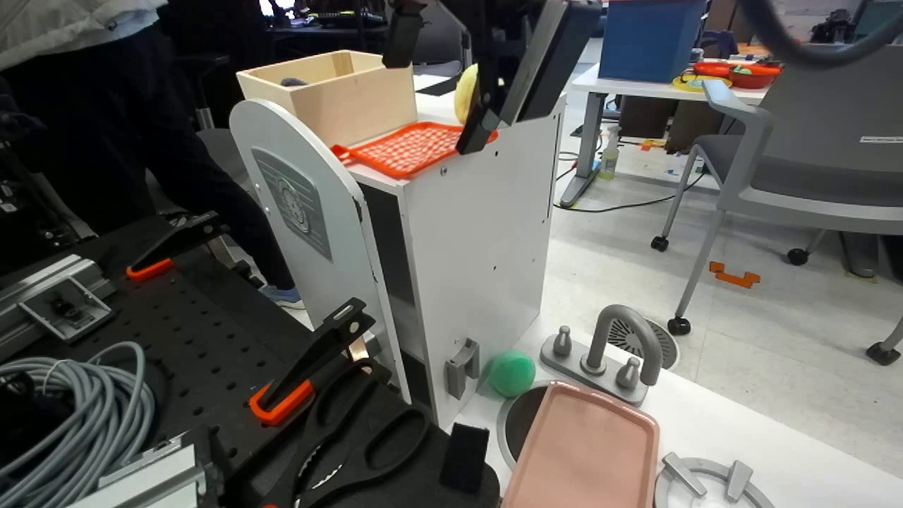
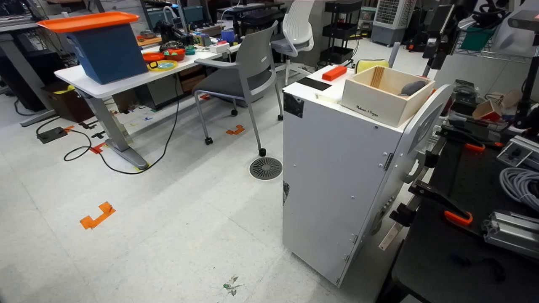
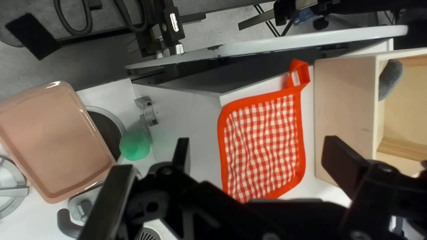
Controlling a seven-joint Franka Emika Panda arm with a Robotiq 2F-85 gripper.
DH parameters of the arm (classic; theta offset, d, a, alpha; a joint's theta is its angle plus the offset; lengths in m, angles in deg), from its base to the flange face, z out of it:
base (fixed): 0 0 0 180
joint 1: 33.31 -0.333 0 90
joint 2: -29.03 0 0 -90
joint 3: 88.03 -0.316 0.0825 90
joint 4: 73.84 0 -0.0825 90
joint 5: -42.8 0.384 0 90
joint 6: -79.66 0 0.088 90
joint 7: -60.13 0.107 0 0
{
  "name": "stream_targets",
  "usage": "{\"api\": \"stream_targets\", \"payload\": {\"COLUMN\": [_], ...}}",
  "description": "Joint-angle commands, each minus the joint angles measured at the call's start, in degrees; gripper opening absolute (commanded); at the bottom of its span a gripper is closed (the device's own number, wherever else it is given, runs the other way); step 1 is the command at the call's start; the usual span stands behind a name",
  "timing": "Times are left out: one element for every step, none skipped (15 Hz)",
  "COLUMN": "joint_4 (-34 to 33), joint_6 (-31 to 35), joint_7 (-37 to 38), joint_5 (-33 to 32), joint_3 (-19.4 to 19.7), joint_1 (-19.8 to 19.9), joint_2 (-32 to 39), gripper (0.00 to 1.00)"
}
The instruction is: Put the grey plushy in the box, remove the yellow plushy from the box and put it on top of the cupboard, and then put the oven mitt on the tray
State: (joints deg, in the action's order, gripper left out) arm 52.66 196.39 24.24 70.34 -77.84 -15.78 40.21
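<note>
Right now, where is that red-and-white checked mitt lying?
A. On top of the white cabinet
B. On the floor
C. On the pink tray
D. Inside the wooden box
A: the oven mitt lies on top of the cupboard, just outside the box, while the tray is apart from it, lower down by the tap.
</note>
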Motion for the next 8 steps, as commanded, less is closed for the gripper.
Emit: {"api": "stream_targets", "payload": {"joint_4": [-2.04,-2.19,-2.29,-2.49,-2.82,-2.89,-3.04,-3.41], "joint_6": [-1.91,-1.90,-1.89,-2.01,-2.39,-2.37,-2.24,-2.32], "joint_7": [-1.52,-1.59,-1.69,-2.04,-2.29,-2.48,-2.70,-2.70], "joint_5": [-0.22,-0.15,-0.13,0.22,0.93,1.17,1.25,1.38], "joint_3": [0.87,1.00,1.08,1.02,0.83,0.66,0.44,0.24], "joint_1": [1.37,1.56,1.67,1.79,1.87,1.83,1.69,1.65], "joint_2": [0.47,0.58,0.69,0.98,1.46,1.71,2.12,2.68], "gripper": [1.00,1.00,1.00,1.00,1.00,1.00,1.00,1.00]}}
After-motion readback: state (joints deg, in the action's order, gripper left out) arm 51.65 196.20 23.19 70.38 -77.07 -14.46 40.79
